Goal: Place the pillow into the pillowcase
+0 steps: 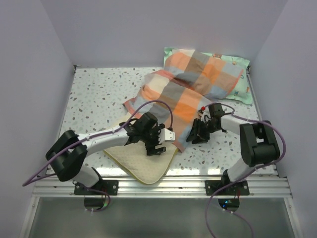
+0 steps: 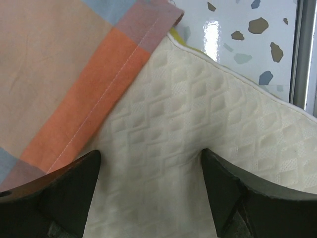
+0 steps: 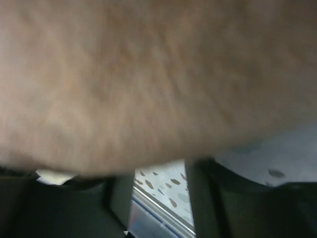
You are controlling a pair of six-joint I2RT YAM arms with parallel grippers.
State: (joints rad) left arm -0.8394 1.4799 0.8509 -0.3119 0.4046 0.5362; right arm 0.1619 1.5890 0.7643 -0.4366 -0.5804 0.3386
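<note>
The left arm (image 1: 94, 141) reaches from 7 o'clock toward the centre of the speckled desk (image 1: 94, 94). The left gripper (image 1: 159, 144) sits low over the pillow (image 1: 141, 166), with its fingers (image 2: 59, 198) spread apart and nothing between them; the wrist view shows the cream quilted diamond texture filling the gap. The pillow lies flat at the 6 o'clock edge of the desk, and its far end is tucked under the stitched hem of the pillowcase (image 1: 178, 94). The pillowcase, a plaid of orange, grey, pink and pale blue, runs from the desk centre toward 1 o'clock. The right gripper (image 1: 198, 133) is at the pillowcase's 5 o'clock edge. In the right wrist view blurred fabric fills the upper part, but the fingertips show below it, apart, so this gripper is not clamped on the cloth. A mint-green pillow (image 1: 240, 82) lies at 1 o'clock, partly under the pillowcase. Its printed markings are too small to read.
</note>
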